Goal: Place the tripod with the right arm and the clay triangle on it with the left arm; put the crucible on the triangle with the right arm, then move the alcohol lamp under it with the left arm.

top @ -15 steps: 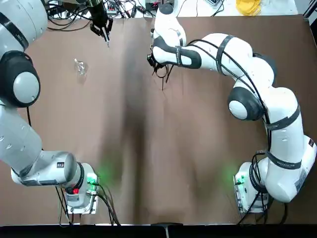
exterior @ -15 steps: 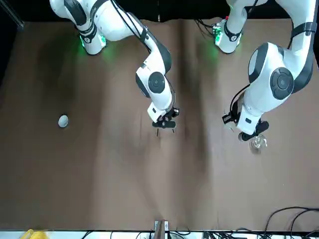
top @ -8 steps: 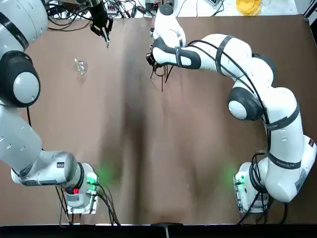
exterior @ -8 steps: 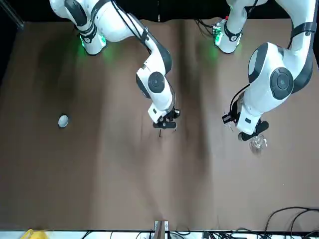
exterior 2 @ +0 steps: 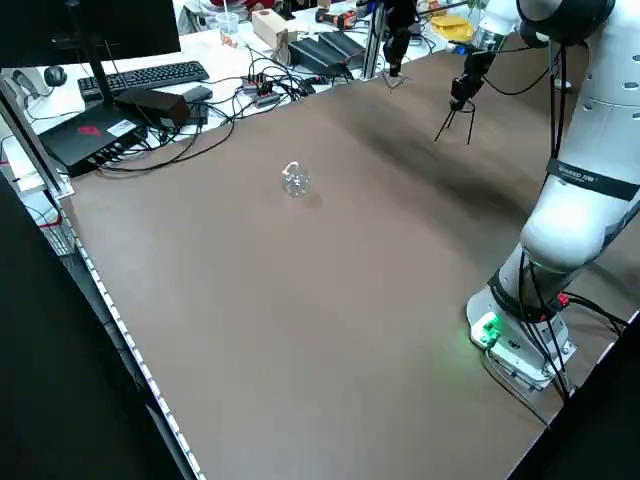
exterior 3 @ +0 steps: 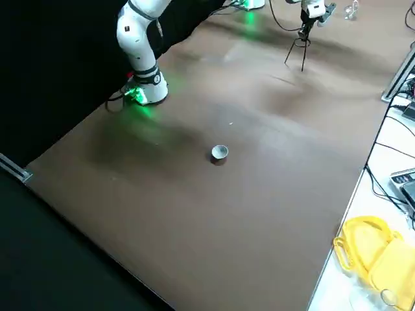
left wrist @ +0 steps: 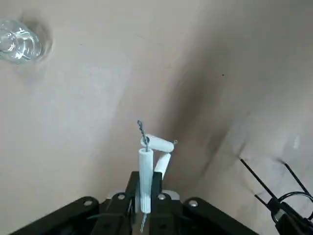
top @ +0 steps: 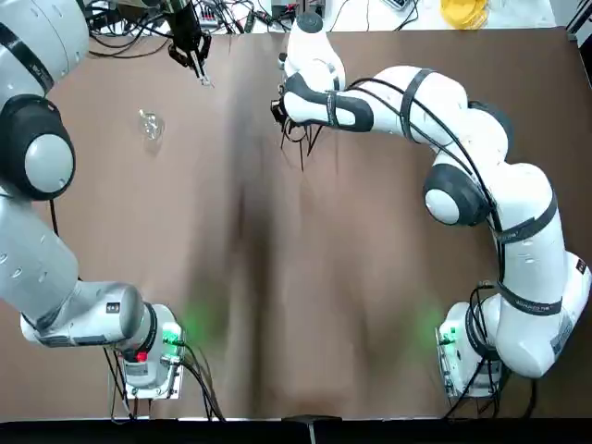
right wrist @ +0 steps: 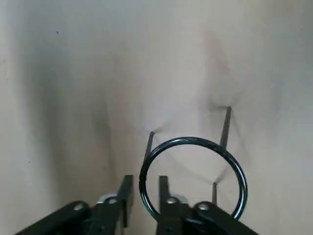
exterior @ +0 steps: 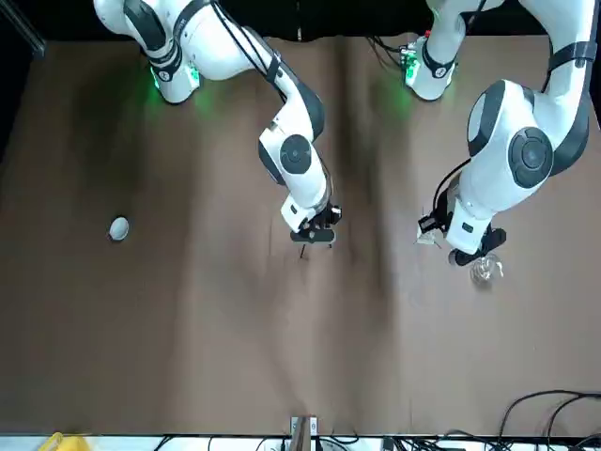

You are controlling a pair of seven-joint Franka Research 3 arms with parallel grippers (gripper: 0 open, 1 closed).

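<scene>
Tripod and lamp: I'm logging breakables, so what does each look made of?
The tripod, standing on the table at the right hand, looks like thin dark metal wire: a slim glossy ring on straight legs. The lamp looks like clear glass: see-through with bright glints, so likely the fragile one.
</scene>
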